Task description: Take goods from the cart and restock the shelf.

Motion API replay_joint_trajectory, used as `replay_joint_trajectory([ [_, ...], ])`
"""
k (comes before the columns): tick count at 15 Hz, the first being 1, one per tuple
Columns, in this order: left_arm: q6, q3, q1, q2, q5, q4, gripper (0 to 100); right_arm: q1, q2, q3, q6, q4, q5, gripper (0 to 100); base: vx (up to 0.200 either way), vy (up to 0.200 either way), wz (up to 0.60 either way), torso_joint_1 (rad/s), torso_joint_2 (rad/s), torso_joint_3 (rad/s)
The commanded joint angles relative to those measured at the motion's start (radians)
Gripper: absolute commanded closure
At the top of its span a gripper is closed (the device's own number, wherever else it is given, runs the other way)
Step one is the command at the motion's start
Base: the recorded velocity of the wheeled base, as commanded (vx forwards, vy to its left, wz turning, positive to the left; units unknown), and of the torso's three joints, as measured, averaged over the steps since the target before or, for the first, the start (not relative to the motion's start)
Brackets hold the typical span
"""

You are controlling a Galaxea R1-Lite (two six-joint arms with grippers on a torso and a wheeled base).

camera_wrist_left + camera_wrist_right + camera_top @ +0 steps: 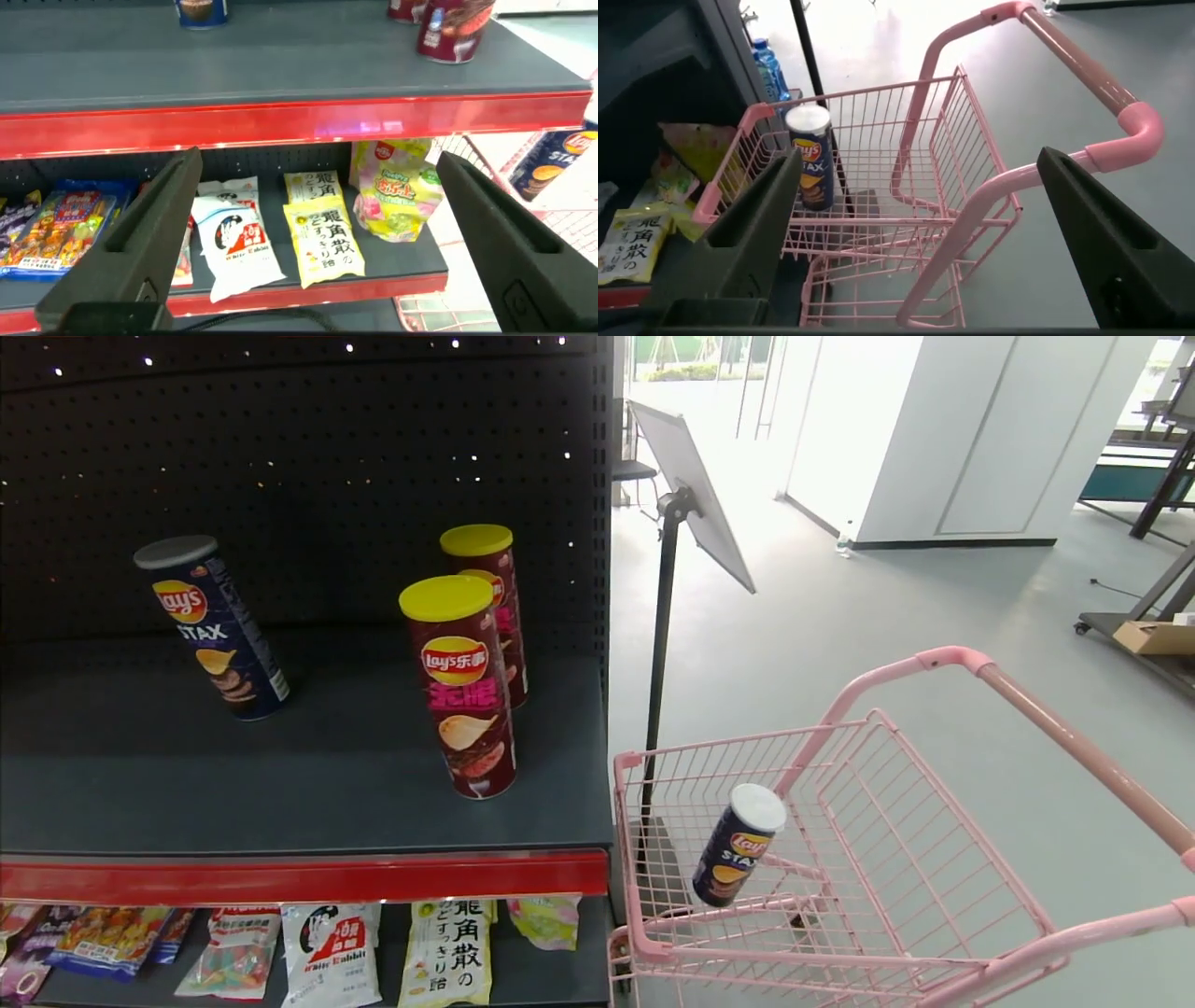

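Observation:
A dark blue chip can (738,845) with a white lid leans inside the pink wire cart (943,896) to the right of the shelf. On the dark shelf (280,784) stand another dark blue can (213,630) at the left and two maroon cans with yellow lids, one in front (462,691) and one behind (487,611). My left gripper (318,157) is open and empty, facing the shelf's red front edge (280,121) and the lower shelf. My right gripper (917,154) is open and empty, above the cart (878,215), with the blue can (813,159) off to one side.
Several snack bags (336,952) lie on the lower shelf under the red strip. A sign on a black stand (663,616) stands behind the cart. Water bottles (768,65) stand on the floor by the shelf's end. Open grey floor lies right of the cart.

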Motion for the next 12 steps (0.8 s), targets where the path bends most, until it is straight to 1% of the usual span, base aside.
replay_joint_trajectory([
  [1,0.0,0.001,0.0,0.001,0.0,0.001,0,0.0,0.001,0.0,0.001,0.0,0.0,0,0.0,0.0,0.0,0.0,0.0,0.0],
  [4,0.0,0.001,0.0,0.001,0.0,0.001,0,0.0,0.001,0.0,0.001,0.0,0.0,0,0.0,0.0,0.0,-0.11,0.3,0.154],
  [12,0.0,0.001,0.0,0.001,0.0,0.001,0,0.0,0.001,0.0,0.002,0.0,0.0,0,0.0,0.0,0.0,-0.165,0.38,0.221],
])
